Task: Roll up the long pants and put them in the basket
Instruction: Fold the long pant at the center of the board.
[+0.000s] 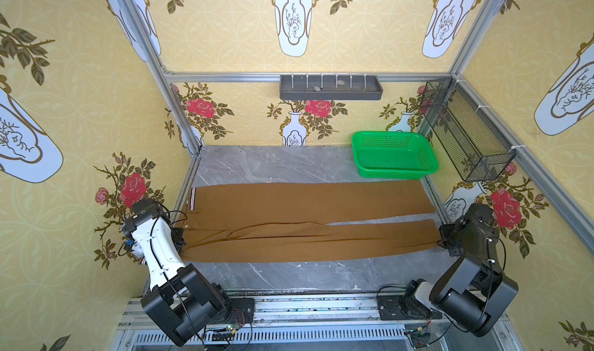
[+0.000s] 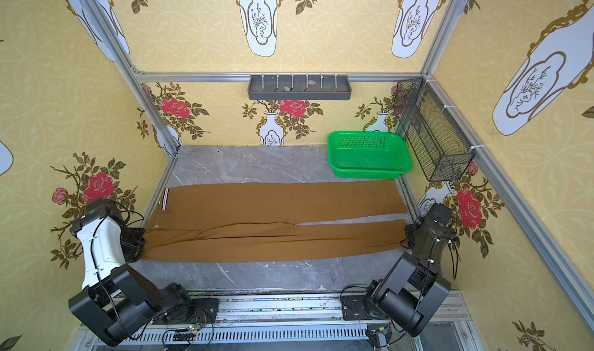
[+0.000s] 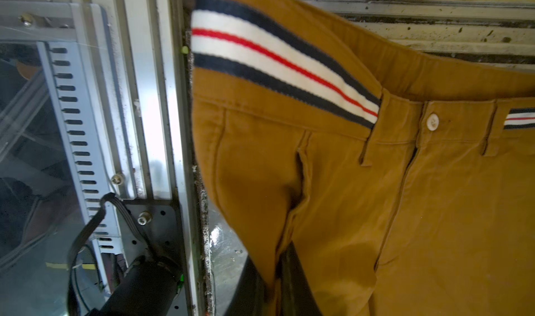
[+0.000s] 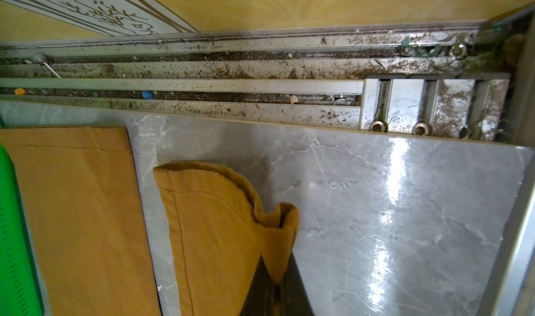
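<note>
The long pants (image 1: pixel 305 224) (image 2: pixel 273 224) lie flat across the marble table, waist at the left and both legs running right with a narrow gap between them. My left gripper (image 1: pixel 180 240) (image 2: pixel 139 241) (image 3: pixel 275 282) is shut on the near corner of the waist, the cloth pinched between its dark fingers (image 3: pixel 298 285). The striped waistband (image 3: pixel 275 57) and a pale button (image 3: pixel 432 121) show just beyond it. My right gripper (image 1: pixel 445 240) (image 2: pixel 408 236) (image 4: pixel 278 285) is shut on the near leg's hem (image 4: pixel 225 213), which is lifted and curled off the table.
A green basket (image 1: pixel 393 154) (image 2: pixel 368 153) stands at the back right, touching the far leg's edge. A black wire basket (image 1: pixel 466 130) hangs on the right wall and a grey shelf (image 1: pixel 331 87) on the back wall. Bare marble table (image 1: pixel 289 275) lies in front of the pants.
</note>
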Robot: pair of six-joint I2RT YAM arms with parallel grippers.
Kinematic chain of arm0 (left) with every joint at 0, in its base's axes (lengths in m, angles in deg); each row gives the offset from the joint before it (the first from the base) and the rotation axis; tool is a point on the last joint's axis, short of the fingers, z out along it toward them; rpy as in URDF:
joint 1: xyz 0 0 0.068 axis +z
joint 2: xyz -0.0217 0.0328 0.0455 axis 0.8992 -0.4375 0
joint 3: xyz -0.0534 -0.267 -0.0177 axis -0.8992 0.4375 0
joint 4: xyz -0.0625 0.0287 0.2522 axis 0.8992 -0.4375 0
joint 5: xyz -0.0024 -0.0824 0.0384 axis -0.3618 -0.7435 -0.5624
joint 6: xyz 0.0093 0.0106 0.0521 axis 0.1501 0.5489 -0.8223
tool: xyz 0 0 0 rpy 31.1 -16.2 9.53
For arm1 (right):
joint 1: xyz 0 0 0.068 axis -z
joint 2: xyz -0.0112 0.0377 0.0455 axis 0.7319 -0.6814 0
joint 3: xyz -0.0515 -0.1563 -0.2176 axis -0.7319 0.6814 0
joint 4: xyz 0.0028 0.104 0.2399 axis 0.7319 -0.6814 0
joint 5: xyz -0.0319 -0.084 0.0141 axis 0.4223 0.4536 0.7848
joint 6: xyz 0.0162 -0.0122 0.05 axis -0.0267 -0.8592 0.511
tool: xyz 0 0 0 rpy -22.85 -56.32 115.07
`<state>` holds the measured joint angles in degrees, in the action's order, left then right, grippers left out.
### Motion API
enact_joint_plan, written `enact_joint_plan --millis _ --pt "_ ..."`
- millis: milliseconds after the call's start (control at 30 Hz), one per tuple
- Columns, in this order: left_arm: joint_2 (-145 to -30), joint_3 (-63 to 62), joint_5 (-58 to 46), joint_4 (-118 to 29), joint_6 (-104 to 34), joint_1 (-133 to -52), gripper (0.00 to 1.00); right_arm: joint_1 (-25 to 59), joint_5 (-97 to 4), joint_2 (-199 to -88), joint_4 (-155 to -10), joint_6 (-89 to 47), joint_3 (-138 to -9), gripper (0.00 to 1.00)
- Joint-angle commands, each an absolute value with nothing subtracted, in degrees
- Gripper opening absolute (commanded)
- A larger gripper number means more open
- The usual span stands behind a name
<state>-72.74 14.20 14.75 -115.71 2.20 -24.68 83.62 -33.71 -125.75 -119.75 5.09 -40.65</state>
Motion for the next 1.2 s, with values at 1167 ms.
enact_joint_plan --millis 1167 --pt "-100.48 -17.22 19.7 -113.95 0.63 -28.29 0.0 61.53 3.19 -121.0 -123.1 15.38 -52.1 0.0"
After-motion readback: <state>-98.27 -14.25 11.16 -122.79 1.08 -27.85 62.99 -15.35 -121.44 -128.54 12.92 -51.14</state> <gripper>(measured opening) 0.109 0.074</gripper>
